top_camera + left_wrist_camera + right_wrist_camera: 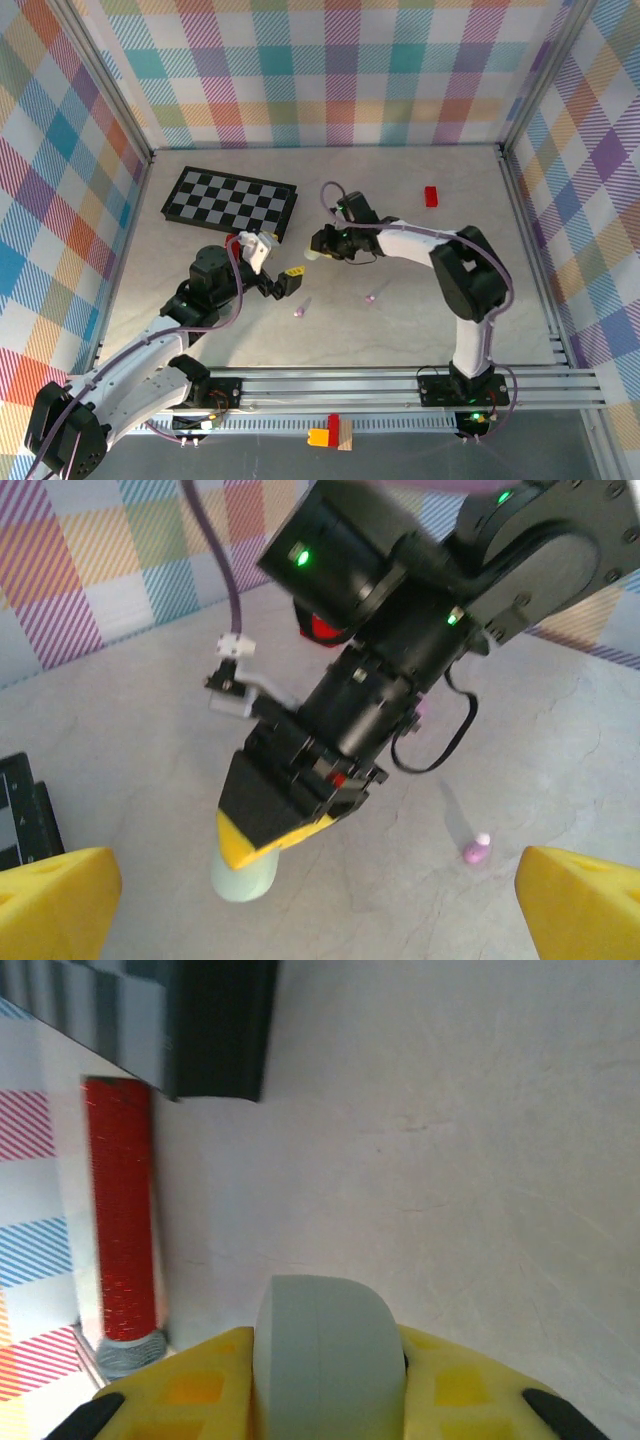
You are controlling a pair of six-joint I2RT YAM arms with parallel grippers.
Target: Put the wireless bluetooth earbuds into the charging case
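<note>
Quick look from the top cam: right gripper [318,250] is reaching across to mid table [420,330] and is clamped on a pale case [313,256]. The case is pinched btwn the yellow pads, which is v clear in the right wrist view, where it [330,1350] sits upright in the grip w/ the rounded edge poking out. Left gripper [290,282] is just beside it on the near-left, fingers spread wide w/ nothing in them. In the left wrist view the two yellow tips [50,900] sit at the far bottom corners, w/ the case [243,875] hanging in front. Buds are both loose on the table, not in the case. The pink earbud [373,296] lies near the right arm's forearm, also visible from the left wrist cam [477,851]. The purple earbud [300,310] is a bit nearer the bases, just below the left gripper. Other stuff: checkerboard [230,200] at back left, red block [431,196] at back right, and a red cylinder [122,1210] next to the board's edge in the right wrist view.
</note>
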